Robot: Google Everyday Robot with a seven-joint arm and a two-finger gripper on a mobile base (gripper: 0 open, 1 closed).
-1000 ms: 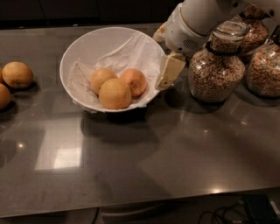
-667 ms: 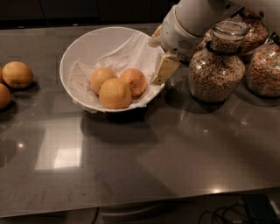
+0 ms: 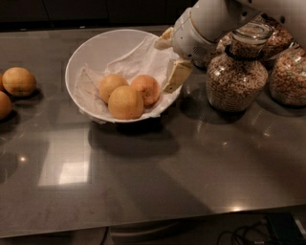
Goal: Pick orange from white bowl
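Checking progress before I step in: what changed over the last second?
The gripper edged left, over the right rim of the white bowl, fingers open, nothing held. The orange, the two paler fruits beside it and the jars kept their places.

A dark grey, glossy table (image 3: 158, 191) fills most of the view. Its polished top mirrors the overhead light as a pale square patch (image 3: 64, 165) at the left front, with small bright glints (image 3: 234, 209) near the front edge and at far left. Behind the table runs a band of dark cabinet fronts (image 3: 95, 12), split by thin vertical seams. Below the front edge the floor is in shadow, and black cables (image 3: 232, 235) lie at lower right. The gripper (image 3: 165, 64) hangs over the table's far side, right of centre, jaws apart.
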